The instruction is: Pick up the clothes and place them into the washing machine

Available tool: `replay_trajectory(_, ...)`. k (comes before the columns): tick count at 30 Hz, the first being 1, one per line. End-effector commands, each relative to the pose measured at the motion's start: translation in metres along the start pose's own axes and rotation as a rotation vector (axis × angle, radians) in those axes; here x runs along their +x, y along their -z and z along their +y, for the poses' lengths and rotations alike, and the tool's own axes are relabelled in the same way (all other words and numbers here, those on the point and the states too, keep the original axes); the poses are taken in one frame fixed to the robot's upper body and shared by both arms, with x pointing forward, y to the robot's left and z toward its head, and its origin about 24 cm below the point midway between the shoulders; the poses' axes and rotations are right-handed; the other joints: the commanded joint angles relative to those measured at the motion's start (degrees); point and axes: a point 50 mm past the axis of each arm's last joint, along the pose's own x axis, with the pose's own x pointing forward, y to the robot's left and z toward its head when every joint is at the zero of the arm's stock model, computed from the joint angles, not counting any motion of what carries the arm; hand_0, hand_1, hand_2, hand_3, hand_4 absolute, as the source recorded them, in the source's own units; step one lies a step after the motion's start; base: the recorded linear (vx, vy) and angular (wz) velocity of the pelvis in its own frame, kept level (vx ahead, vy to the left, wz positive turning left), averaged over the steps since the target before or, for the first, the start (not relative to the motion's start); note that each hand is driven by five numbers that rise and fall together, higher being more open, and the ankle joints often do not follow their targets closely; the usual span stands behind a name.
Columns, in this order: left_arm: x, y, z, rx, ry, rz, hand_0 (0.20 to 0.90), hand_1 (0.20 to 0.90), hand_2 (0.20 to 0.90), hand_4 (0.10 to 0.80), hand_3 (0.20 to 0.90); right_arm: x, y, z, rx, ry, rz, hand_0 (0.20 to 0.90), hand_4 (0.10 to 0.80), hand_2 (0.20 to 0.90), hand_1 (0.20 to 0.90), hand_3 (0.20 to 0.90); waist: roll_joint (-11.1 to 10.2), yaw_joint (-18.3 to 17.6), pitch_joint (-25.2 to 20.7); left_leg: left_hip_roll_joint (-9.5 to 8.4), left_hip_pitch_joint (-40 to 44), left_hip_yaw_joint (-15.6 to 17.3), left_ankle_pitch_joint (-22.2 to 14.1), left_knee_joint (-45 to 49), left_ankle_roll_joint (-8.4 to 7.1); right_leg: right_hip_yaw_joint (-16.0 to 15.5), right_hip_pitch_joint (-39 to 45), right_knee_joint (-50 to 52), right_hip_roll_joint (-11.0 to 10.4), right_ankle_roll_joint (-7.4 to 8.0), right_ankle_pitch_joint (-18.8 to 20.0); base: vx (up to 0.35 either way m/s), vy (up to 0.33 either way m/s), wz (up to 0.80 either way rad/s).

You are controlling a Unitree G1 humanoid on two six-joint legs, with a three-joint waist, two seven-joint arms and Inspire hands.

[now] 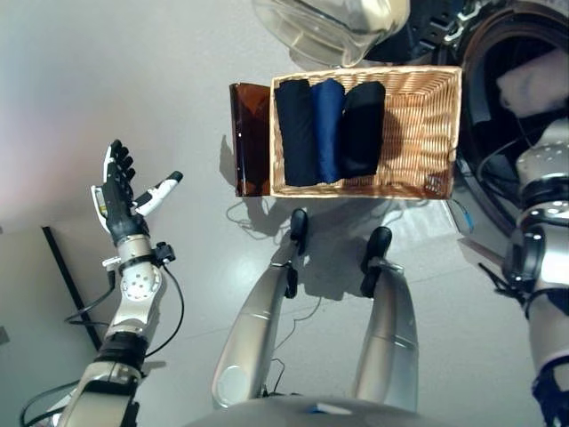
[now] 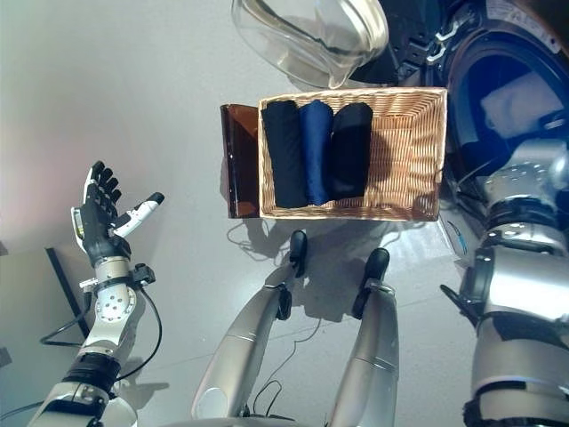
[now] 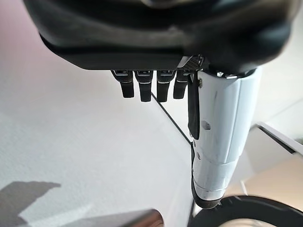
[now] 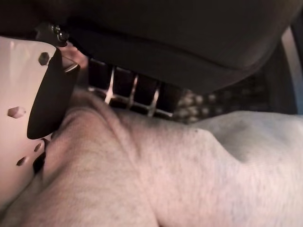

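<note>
Three rolled clothes [image 1: 329,132] wait in your basket [image 1: 418,133]; right robot hand [image 4: 118,87] pinches pale cloth [image 4: 189,170] inside the drum [image 2: 498,98], left robot hand [image 1: 120,191] spread empty — cloth may snag on withdrawal.

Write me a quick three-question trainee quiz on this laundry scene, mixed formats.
1. How many folded garments lie in the wicker basket?
2. True or false: the left hand is holding a garment.
3. Which arm reaches into the washing machine? A) left B) right C) neither

Key: 1) three, two dark with a blue one between them; 2) false, it is open and empty above the floor; 3) B.
</note>
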Motion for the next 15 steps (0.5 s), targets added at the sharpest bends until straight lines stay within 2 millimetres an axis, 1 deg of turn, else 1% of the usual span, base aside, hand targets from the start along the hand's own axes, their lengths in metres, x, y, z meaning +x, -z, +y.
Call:
replay_trajectory(1,0.006,-0.008,0.030,0.020,-0.091,-0.068,0.900,0.900,0.900,0.800,0.900,0.007,-0.086,0.052,-0.048,-0.237,-0.349,0.200,0.300,0.200,0.200,0.200,3.1,-0.2,-7.6,0.98,1.5,-0.7,-6.8,2.8,-3.99,0.7,5.8,-7.9,2.0,-0.15,0.7,-0.011,-0.022,0.07)
replay_trajectory(4,0.001,-0.002,0.030,0.025,-0.088,-0.040,0.900,0.900,0.900,0.800,0.900,0.005,-0.095,0.061,-0.087,-0.254,-0.396,0.200,0.300,0.200,0.200,0.200,3.3,-0.2,-7.3,0.98,1.6,-0.8,-6.3,2.3,-4.16,0.8,5.5,-7.5,2.0,-0.17,0.6,-0.002,-0.032,0.03)
replay_trajectory(8,0.001,-0.005,0.029,0.038,-0.080,-0.054,0.900,0.900,0.900,0.800,0.900,-0.001,-0.093,0.068,-0.151,-0.278,-0.430,0.200,0.300,0.200,0.200,0.200,3.6,-0.7,-7.2,0.91,2.4,-0.9,-5.8,1.1,-4.15,0.7,5.9,-7.9,2.2,-0.19,0.8,0.002,-0.009,-0.01)
replay_trajectory(12,-0.001,-0.006,0.029,0.042,-0.077,-0.064,0.900,0.900,0.900,0.800,0.900,-0.002,-0.089,0.068,-0.217,-0.277,-0.447,0.200,0.300,0.200,0.200,0.200,3.7,-0.9,-7.2,0.91,3.3,-0.7,-5.4,0.1,-4.28,0.8,6.6,-8.6,2.3,-0.11,1.0,-0.019,0.009,-0.04)
replay_trajectory(13,-0.002,-0.006,0.030,0.052,-0.073,-0.062,0.900,0.900,0.900,0.800,0.900,0.001,-0.085,0.065,-0.305,-0.258,-0.446,0.329,0.392,0.329,0.329,0.329,3.6,-0.9,-6.8,1.07,3.0,-0.1,-3.9,-0.2,-4.01,0.0,6.4,-9.1,2.2,-0.44,2.7,0.000,0.000,0.00)
replay_trajectory(14,-0.002,-0.006,0.030,0.050,-0.074,-0.061,0.900,0.900,0.900,0.800,0.900,0.000,-0.085,0.067,-0.308,-0.258,-0.449,0.524,0.531,0.524,0.524,0.524,3.6,-0.9,-7.2,0.92,3.6,-0.6,-5.2,-0.3,-4.27,0.7,6.9,-9.0,2.3,-0.08,1.3,0.000,0.000,0.00)
replay_trajectory(15,-0.001,-0.007,0.031,0.069,-0.069,-0.064,0.900,0.900,0.900,0.800,0.900,0.001,-0.075,0.067,-0.487,-0.282,-0.449,0.900,0.800,0.900,0.900,0.900,2.9,-0.8,-7.3,1.01,4.1,-0.5,-5.3,-0.6,-4.18,0.7,7.2,-9.5,2.4,-0.06,1.5,0.109,-0.017,0.02)
